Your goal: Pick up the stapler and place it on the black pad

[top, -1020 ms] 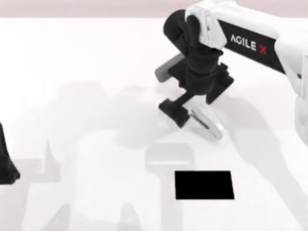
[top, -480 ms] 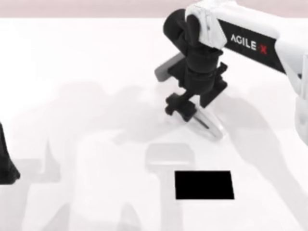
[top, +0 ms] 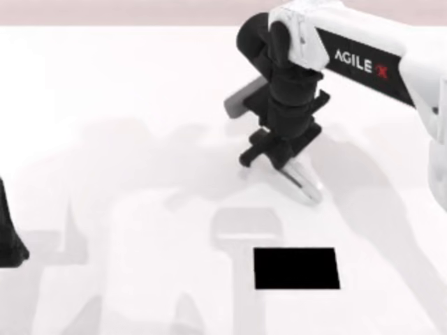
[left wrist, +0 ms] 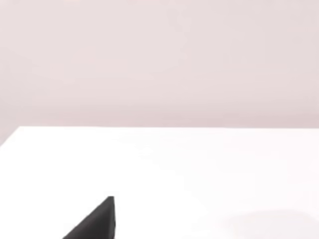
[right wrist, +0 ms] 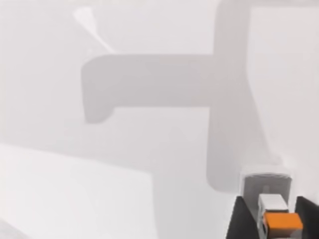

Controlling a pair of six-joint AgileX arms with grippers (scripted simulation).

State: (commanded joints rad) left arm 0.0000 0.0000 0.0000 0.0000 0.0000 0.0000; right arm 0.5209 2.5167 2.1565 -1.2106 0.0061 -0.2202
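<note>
The white stapler [top: 304,183] lies slanted on the table, right of centre, above the black pad [top: 296,268]. My right gripper [top: 278,158] points down over the stapler's upper-left end and is shut on it. In the right wrist view the stapler [right wrist: 272,203], with an orange part at its near end, sits tight between the two dark fingers [right wrist: 240,219] of the right gripper [right wrist: 270,200]. The pad is bare, a short way below the stapler in the top view. My left gripper [top: 10,241] is parked at the table's left edge.
Pale grey shadows of the arms fall across the white table [top: 140,105], one just left of the pad. The left wrist view shows only bare table [left wrist: 199,174], a pinkish wall behind it and a dark corner of that gripper.
The right gripper's fingers have closed in from a wide spread onto the stapler's end, and the wrist has turned slightly. The stapler and the left arm have stayed put.
</note>
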